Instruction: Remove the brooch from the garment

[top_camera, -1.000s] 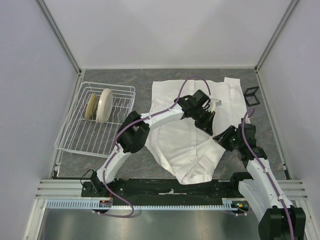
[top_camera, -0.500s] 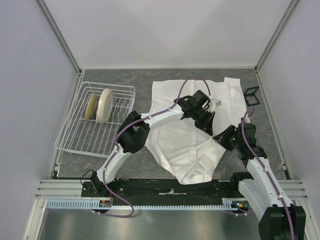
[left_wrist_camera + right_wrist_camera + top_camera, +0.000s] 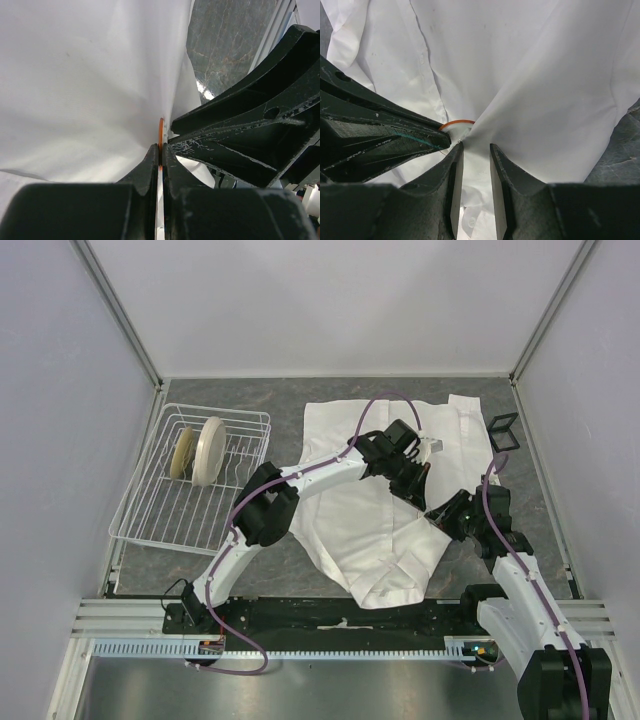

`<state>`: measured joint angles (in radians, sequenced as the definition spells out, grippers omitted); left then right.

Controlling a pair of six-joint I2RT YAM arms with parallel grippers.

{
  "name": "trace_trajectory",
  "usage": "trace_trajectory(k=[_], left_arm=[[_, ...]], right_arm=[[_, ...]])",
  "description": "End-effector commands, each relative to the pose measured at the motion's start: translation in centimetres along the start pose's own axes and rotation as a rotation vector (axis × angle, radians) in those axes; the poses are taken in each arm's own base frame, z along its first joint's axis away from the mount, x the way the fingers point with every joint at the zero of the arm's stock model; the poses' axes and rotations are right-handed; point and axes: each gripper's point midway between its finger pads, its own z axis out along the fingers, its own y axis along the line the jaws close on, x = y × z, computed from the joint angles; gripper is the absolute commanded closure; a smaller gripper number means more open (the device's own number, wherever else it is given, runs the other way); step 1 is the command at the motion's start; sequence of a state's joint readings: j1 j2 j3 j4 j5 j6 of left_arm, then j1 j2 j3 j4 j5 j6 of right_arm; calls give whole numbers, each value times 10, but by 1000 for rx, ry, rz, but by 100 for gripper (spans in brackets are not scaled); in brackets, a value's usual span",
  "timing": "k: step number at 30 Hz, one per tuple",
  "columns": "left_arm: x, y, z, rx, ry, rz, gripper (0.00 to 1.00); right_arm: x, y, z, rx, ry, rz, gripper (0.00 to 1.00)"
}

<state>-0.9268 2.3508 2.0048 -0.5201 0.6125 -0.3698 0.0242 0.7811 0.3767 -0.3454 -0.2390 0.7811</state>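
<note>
1. The white shirt (image 3: 370, 530) lies spread and wrinkled on the grey table (image 3: 250, 400). Both arms reach over its right half.
2. The left hand (image 3: 160, 150) is pressed together on the brooch (image 3: 160, 131). The brooch shows edge-on as a thin orange-rimmed disc at the fingertips, right against the cloth.
3. The cloth gathers into a peak at the brooch.
4. The right hand (image 3: 475, 146) sits just beside that peak. Its fingers stand partly apart with white cloth in the gap; I cannot tell whether they clamp it.
5. A wire dish rack (image 3: 150, 510) holding two cream plates (image 3: 211, 448) stands left of the shirt. A small black wire stand (image 3: 503, 430) sits by the shirt's far right corner.
</note>
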Motion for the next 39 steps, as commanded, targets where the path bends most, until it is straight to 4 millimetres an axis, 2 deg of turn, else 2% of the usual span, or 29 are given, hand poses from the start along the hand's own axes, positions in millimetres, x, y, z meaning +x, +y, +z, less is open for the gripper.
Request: trace_trajectory(k=[1,21,29,39], left_arm=[[-17,-28,-20,63,-51,24,98],[-17,-29,-18,78,-46,23,98],[-24,-42,-22,121,-66,13,98],[-42,-54,-30,204,-106,-69,98]], right_arm=[[-17,22,-5,-64,-47,-21,65],[-19,24,-5,-66,-43,-24,62],[-8,12,5,-53,-20,-15,65],[6,-13,13,9,-4,-10,77]])
